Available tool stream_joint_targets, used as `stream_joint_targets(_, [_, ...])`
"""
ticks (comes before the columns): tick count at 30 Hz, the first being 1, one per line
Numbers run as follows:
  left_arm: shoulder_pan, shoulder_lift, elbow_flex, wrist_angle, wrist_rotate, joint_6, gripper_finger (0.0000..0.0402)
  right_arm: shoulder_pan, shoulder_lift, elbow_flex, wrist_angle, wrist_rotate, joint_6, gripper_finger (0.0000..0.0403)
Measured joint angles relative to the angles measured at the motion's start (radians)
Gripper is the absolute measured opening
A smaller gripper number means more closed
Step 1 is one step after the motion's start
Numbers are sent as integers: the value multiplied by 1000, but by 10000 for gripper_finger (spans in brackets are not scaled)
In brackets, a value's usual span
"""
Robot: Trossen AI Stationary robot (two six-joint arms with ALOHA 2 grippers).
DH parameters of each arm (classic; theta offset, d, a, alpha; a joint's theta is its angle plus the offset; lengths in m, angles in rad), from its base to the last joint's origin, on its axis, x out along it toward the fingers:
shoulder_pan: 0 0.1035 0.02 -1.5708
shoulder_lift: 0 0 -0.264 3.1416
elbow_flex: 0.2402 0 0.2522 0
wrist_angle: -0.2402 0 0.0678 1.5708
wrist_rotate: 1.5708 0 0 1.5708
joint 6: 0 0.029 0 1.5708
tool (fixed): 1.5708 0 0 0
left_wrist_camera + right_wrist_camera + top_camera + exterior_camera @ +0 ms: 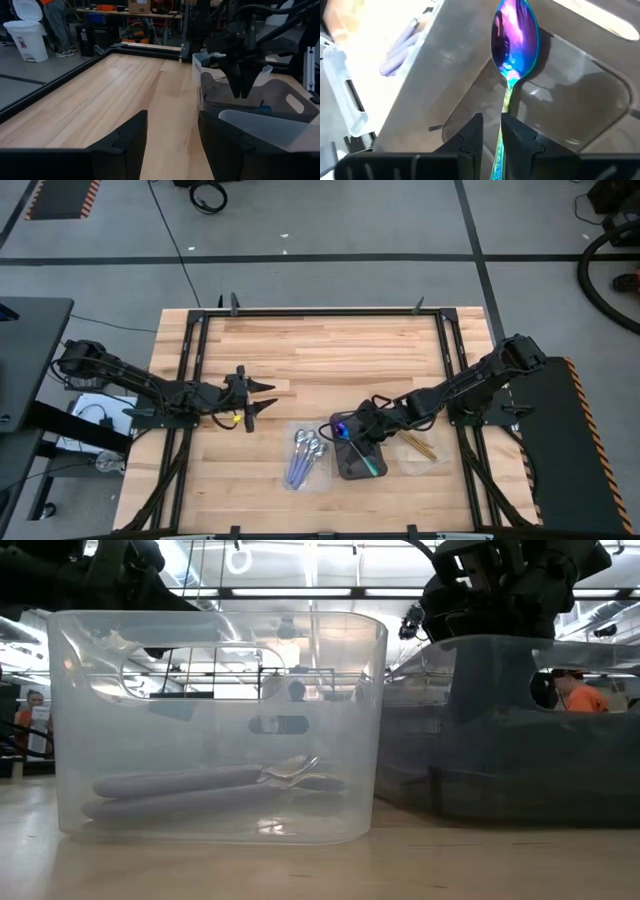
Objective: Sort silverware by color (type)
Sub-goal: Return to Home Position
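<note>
Right hand [492, 125], released, jaws narrowly parted astride the handle of an iridescent spoon [515, 37] lying in the dark bin [600, 100]. Lavender-handled spoons [305, 455] occupy the left clear bin [325, 480]; gold spoons [420, 445] lie right of the dark bin. Left hand [268, 397], spread wide, hovers over the worktop [330, 350].

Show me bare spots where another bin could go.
Bare: the table's far half, between the far rail and the left end effector; the near-left corner beside the left clear bin. Crowded: near right, three bins abreast, right end effector over the dark bin.
</note>
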Motion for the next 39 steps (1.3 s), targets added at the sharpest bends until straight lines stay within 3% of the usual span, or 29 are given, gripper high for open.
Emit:
stream_joint_targets(4, [0,0,0,9,45,-12,182,-22,-29,0,33,-48,-68,82])
stream_joint_targets(13, [3,0,0,15,63,-51,182,-37,-135,0,-42,70,-269,52])
stream_joint_targets(19, [4,-3,0,19,61,-77,182,-109,-202,0,-8,81,-441,21])
stream_joint_targets(30, [24,-164,-88,27,29,-59,182,-206,-382,0,-22,112,-679,8])
stream_joint_targets(39, [32,-313,-167,28,17,-77,182,-257,-538,-31,-49,179,-782,8])
